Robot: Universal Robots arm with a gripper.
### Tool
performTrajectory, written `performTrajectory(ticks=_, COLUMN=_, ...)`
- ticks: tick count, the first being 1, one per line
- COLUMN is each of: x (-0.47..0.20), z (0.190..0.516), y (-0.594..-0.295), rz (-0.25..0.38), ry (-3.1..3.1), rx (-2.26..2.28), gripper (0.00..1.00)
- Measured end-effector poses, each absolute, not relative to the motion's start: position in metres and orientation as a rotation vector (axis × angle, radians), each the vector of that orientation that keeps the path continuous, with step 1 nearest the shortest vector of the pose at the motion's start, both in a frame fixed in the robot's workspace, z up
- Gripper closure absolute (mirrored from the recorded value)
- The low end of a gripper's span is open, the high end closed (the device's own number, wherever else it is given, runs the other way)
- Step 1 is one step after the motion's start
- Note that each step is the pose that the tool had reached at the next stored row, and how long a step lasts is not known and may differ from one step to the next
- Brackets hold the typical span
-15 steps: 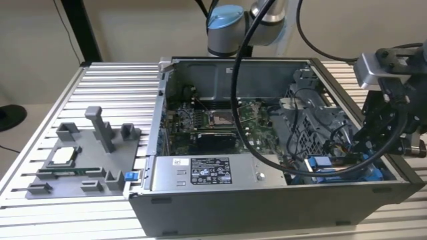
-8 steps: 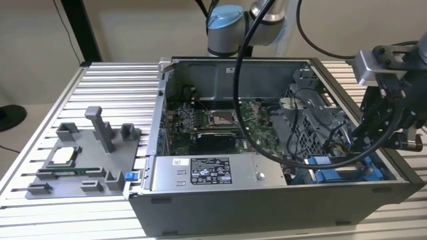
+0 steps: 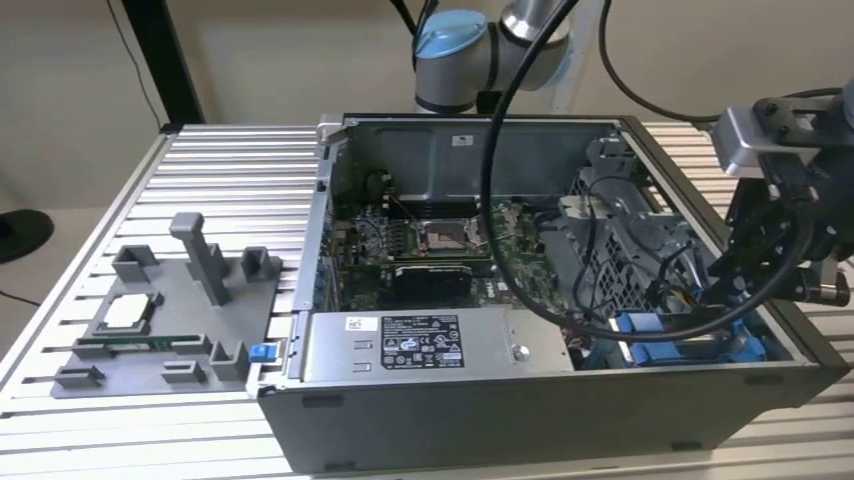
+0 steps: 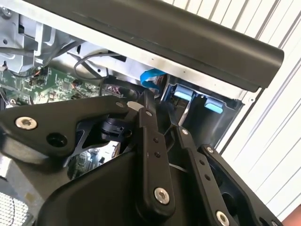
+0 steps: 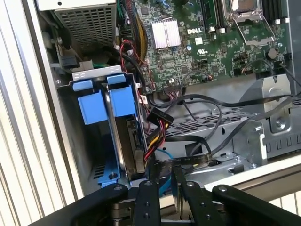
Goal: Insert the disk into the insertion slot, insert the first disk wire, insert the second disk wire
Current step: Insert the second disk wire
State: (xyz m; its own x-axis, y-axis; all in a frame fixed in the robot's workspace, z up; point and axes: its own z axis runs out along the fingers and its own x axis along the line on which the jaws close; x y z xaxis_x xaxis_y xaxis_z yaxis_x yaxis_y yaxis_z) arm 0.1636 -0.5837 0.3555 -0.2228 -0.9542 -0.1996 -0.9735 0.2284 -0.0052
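At the exterior view's left, a grey fixture tray [image 3: 160, 320] lies on the ribbed counter [image 3: 227, 170]. Beside it stands the open computer case [image 3: 534, 400], its green motherboard [image 3: 441, 240] exposed and a grey power-supply box [image 3: 427, 345] near the front wall. At the exterior view's right, the tool [image 3: 747, 290] reaches into the case's corner, above the insertion slot [image 3: 667, 340]. In the first wrist view the disk [image 5: 131, 146] sits edge-on in the blue slot, and the tool's fingers [image 5: 181, 176] are spread apart around a blue wire [image 5: 162, 157] just beside the disk.
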Motion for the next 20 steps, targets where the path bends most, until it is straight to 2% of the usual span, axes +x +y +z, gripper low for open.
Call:
performTrajectory(ticks=10, x=0.1696, z=0.361, y=-0.5852, rz=0.218, ry=2.36, rx=-1.864, gripper=0.0)
performTrajectory(ticks=20, x=0.1708, z=0.3547, y=-0.5865, rz=0.222, ry=2.364, rx=-1.866, gripper=0.0)
